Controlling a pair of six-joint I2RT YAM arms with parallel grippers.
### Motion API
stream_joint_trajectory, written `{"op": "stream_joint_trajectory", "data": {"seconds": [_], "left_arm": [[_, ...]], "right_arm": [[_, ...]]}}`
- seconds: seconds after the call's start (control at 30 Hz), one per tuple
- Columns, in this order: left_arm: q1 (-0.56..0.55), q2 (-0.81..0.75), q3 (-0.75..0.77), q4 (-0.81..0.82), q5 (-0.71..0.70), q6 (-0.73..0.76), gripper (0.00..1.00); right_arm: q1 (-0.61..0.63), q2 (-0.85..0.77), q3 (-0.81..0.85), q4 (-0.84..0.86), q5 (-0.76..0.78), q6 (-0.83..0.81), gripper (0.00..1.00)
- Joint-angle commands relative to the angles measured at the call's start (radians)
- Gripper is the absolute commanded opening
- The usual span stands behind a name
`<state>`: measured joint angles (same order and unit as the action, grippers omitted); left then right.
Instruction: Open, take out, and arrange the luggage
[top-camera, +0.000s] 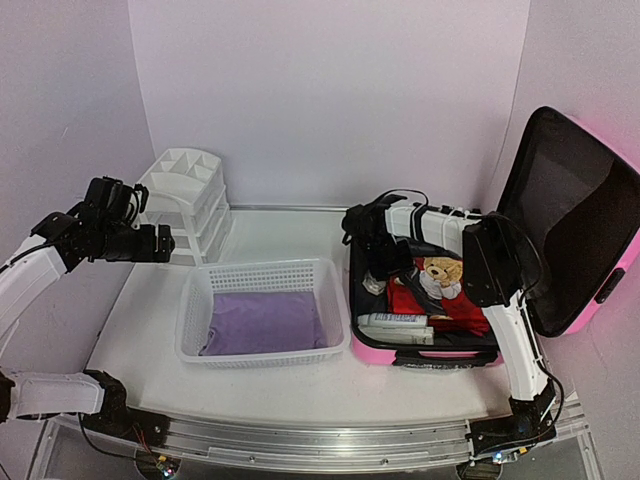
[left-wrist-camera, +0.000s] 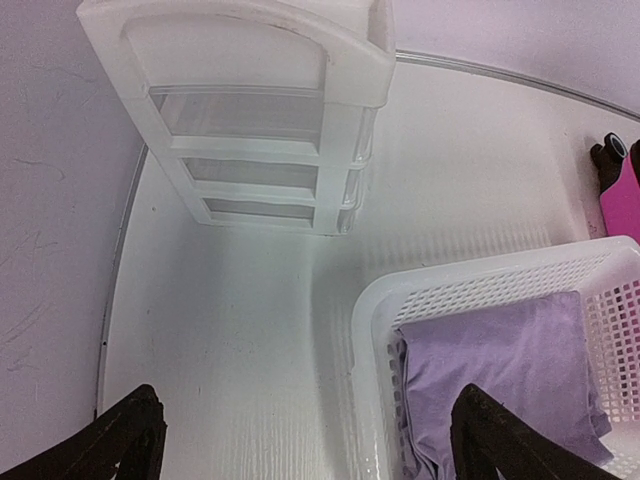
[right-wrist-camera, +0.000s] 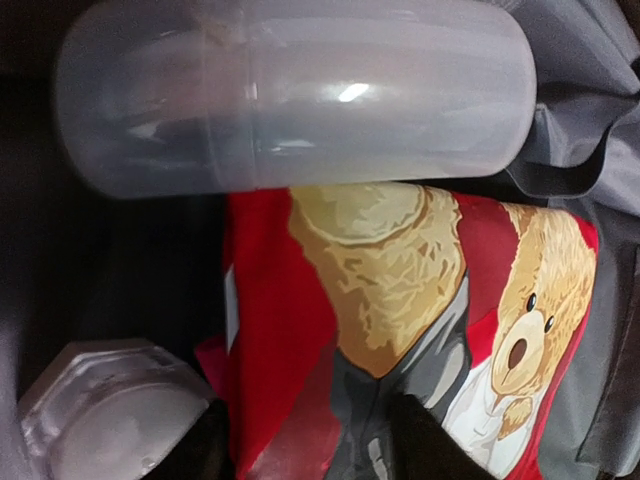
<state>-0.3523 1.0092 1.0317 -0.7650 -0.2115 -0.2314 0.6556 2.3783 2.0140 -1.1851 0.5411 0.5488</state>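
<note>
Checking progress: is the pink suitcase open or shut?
Open. The suitcase has its lid raised, black lining showing; a teddy-bear cloth lies inside.

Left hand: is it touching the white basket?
Apart. The top view shows the left hand hovering open, up and to the left of the white basket, with a clear gap between them.

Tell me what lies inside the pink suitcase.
The suitcase holds a red teddy-bear print cloth, a translucent plastic case, a faceted clear container and white packets. Anything beneath the cloth is covered.
</note>
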Motion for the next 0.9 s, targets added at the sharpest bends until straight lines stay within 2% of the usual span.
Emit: {"op": "stream_joint_trajectory", "data": {"seconds": [0.0, 0.23, 0.3, 0.43, 0.57, 0.77, 0.87], "left_arm": [[-0.004, -0.015, 0.003, 0.043, -0.009, 0.015, 1.00], [-0.005, -0.013, 0.004, 0.043, -0.009, 0.015, 0.99], [-0.005, -0.013, 0.002, 0.043, -0.011, 0.017, 0.99], [-0.005, -0.011, 0.003, 0.044, -0.007, 0.015, 0.99], [-0.005, -0.013, 0.002, 0.043, -0.006, 0.015, 0.99], [-0.005, -0.013, 0.002, 0.043, -0.006, 0.015, 0.99], [-0.005, -0.013, 0.002, 0.044, -0.005, 0.014, 1.00]], "right_arm": [[-0.005, 0.001, 0.033, 0.013, 0.034, 0.018, 0.45], [-0.030, -0.097, -0.033, 0.051, -0.090, -0.016, 0.20], [-0.043, -0.142, -0.081, 0.091, -0.160, -0.052, 0.18], [-0.079, -0.215, -0.182, 0.206, -0.302, -0.105, 0.18], [-0.139, -0.256, -0.264, 0.278, -0.446, -0.088, 0.17], [-0.192, -0.282, -0.337, 0.363, -0.580, -0.070, 0.24], [-0.199, -0.290, -0.350, 0.379, -0.603, -0.068, 0.34]]}}
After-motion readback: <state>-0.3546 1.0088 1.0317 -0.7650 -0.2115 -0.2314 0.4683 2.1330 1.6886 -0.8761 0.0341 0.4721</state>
